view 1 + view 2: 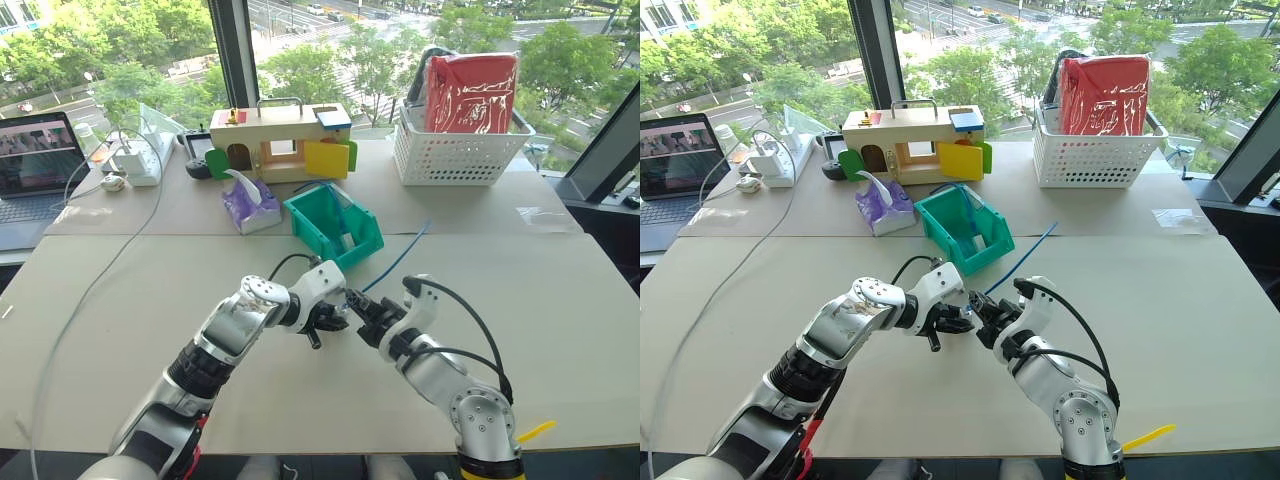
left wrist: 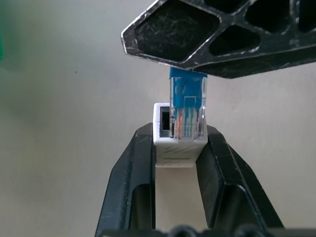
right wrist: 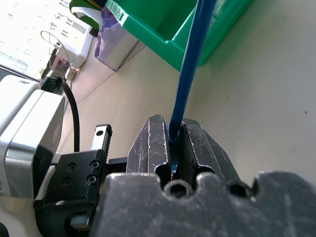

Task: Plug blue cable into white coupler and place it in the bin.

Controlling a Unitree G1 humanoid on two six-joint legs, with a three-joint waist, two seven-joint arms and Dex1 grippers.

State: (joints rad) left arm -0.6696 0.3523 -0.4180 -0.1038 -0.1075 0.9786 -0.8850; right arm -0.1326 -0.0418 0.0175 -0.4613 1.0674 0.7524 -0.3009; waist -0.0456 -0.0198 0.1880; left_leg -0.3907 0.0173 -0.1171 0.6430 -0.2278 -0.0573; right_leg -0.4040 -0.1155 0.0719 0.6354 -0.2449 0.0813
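White plastic coupler [image 2: 174, 143] is clamped between the two fingers of the left gripper [image 1: 322, 322], socket turned toward the other arm so the opening can be met. Clear plug [image 2: 186, 116] of the blue cable [image 1: 398, 260] sits at the socket mouth, seemingly not fully seated. Right gripper [image 1: 366, 312] is pinched shut on the cable just behind the plug, for stiffness. Teal bin [image 1: 320, 236] waits beyond on the table [image 1: 560, 330].

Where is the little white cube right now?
The tiny white plastic coupler cube sits pinched between the left gripper's black fingers, mid-table, with the blue cable's clear plug right against it.
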